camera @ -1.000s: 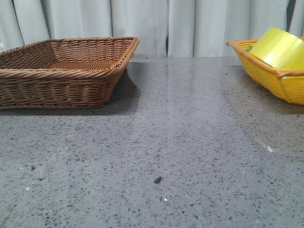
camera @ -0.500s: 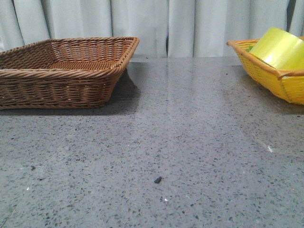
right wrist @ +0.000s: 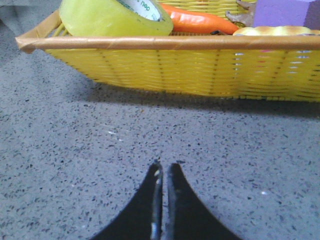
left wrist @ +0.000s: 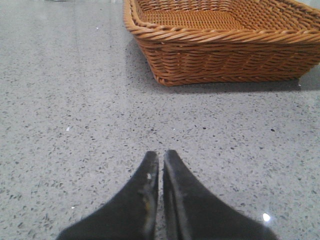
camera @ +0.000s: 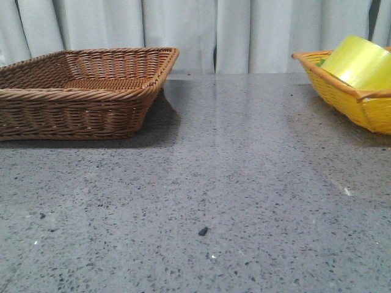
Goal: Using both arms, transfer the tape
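Nothing moved since earlier frames: wide translucent yellow tape roll (camera: 358,61) sits in yellow woven basket (right wrist: 175,70). Left pincer (left wrist: 160,161) and right pincer (right wrist: 163,172) closed, empty. Transfer unstarted.

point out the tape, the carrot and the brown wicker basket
tape (right wrist: 107,17), right wrist view, on its yellow outer wrap
carrot (right wrist: 200,23), right wrist view, mid-length on its orange body
brown wicker basket (camera: 79,113), front view, on its near outer wall

Left claw (left wrist: 161,159), right claw (right wrist: 164,170) closed.
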Action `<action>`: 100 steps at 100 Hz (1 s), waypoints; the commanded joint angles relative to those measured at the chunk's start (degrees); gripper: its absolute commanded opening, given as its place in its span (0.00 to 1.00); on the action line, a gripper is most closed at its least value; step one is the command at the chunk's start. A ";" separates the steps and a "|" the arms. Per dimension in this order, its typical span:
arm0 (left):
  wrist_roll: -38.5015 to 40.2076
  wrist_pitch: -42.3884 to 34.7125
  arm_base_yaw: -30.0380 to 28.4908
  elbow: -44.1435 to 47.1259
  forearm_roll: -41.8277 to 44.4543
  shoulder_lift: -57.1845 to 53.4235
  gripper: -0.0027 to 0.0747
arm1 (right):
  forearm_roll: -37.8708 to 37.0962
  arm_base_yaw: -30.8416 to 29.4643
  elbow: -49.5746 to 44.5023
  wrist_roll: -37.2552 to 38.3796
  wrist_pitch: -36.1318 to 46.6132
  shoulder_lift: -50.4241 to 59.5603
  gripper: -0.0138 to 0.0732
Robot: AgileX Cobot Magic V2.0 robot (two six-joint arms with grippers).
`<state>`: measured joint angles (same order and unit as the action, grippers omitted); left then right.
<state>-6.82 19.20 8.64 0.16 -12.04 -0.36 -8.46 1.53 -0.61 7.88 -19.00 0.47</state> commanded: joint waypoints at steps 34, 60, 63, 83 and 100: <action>0.09 -2.75 -0.08 0.53 -0.74 -1.62 0.01 | -0.51 -0.22 -1.17 -0.39 1.26 1.30 0.07; 0.09 -2.85 -0.08 0.53 -0.62 -1.62 0.01 | -0.76 -0.22 -1.17 -0.39 2.88 1.30 0.07; 0.09 -2.95 -0.08 0.53 -0.62 -1.62 0.01 | -0.76 -0.22 -1.17 -0.39 3.49 1.30 0.07; 0.09 -3.23 -0.08 0.53 -0.62 -1.62 0.01 | -0.76 -0.22 -1.17 -0.39 7.57 1.30 0.07; 0.09 -6.14 -0.08 0.53 -2.53 -1.62 0.01 | -0.76 -0.22 -1.17 -0.39 12.39 1.30 0.07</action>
<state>-6.82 18.48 8.64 0.16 -12.30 -0.36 -8.46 1.53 -0.61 7.88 -14.00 0.58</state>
